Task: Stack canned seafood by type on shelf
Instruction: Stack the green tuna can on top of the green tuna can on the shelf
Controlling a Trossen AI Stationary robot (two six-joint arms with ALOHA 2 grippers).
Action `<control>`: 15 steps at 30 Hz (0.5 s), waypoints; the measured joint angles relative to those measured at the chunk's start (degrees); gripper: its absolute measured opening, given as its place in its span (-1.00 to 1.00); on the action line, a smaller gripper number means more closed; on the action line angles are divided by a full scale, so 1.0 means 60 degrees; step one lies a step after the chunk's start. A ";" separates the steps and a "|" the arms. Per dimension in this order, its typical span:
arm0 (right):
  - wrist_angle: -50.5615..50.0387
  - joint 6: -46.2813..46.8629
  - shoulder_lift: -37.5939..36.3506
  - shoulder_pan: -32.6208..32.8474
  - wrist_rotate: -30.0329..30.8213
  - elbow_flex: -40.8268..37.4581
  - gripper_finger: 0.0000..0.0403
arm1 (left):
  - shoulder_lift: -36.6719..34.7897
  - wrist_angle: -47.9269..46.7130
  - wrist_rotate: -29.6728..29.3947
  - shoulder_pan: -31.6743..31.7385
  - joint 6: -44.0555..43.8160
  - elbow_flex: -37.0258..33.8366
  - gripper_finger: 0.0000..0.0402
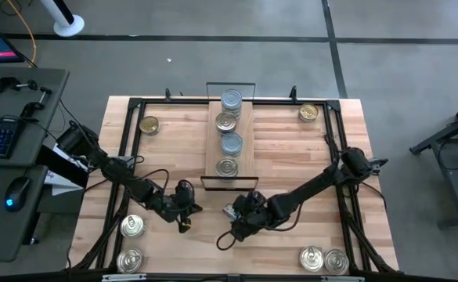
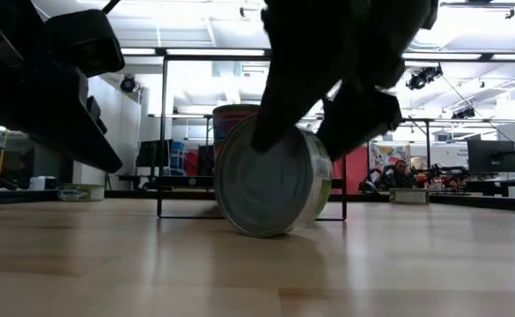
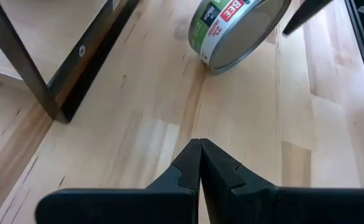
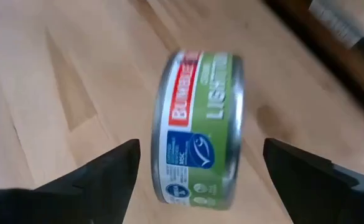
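Observation:
A green-labelled tin [image 4: 200,127] stands on its rim on the tabletop, just off the near end of the shelf [image 1: 248,133]; the low view shows its flat face [image 2: 266,180]. My right gripper [image 4: 200,148] is open and comes down over the tin, one finger on each side and a gap on both. My left gripper [image 3: 200,149] is shut and holds nothing; it sits low to the left of the tin [image 3: 238,28] and points at it. Several tins [image 1: 228,166] lie flat in a row on the shelf.
Loose tins lie flat on the table: far left [image 1: 149,124], far right [image 1: 308,113], two near left [image 1: 132,226] and two near right [image 1: 312,258]. The shelf's black wire frame [image 3: 26,68] stands close by my left gripper. Black rails [image 1: 338,125] run along the table's sides.

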 joint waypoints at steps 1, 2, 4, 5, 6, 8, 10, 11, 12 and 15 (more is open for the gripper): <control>0.0046 0.0092 0.0071 -0.0004 -0.0220 0.0000 0.64 | 0.0000 0.0033 0.0030 0.0000 -0.0002 0.0000 -1.00; 0.0137 0.0165 0.0132 -0.0004 -0.0478 -0.0004 0.63 | -0.0035 0.0063 0.0122 0.0000 0.0000 0.0000 -1.00; 0.0335 0.0275 0.0196 -0.0007 -0.0920 -0.0004 0.53 | -0.0231 0.0026 0.0523 0.0004 -0.0005 -0.0004 -1.00; 0.0328 0.0425 0.0196 -0.0003 -0.0992 -0.0004 0.44 | -0.0385 -0.0032 0.0745 0.0002 -0.0047 0.0004 -1.00; 0.0339 0.0581 0.0196 0.0007 -0.1010 -0.0004 0.32 | -0.0612 -0.0312 0.0821 0.0003 -0.0074 0.0011 -1.00; 0.0309 0.0692 0.0125 0.0011 -0.0992 -0.0004 -0.02 | -0.1150 -0.1097 0.0814 0.0000 -0.0123 0.0007 -1.00; 0.0230 0.0566 -0.0043 0.0011 -0.1020 -0.0011 -0.42 | -0.1799 -0.2227 0.0582 0.0000 -0.0144 0.0007 -1.00; 0.0126 0.0480 -0.0138 0.0011 -0.1075 -0.0011 -0.47 | -0.2134 -0.2798 0.0415 0.0000 -0.0115 0.0005 -1.00; -0.0091 0.0393 -0.0260 0.0024 -0.1119 -0.0006 -0.45 | -0.2450 -0.3289 0.0213 0.0000 -0.0075 0.0000 -1.00; -0.1363 0.0639 -0.0611 0.0166 -0.1434 -0.0004 -0.45 | -0.3345 -0.4644 -0.0278 0.0004 -0.0074 -0.0020 -1.00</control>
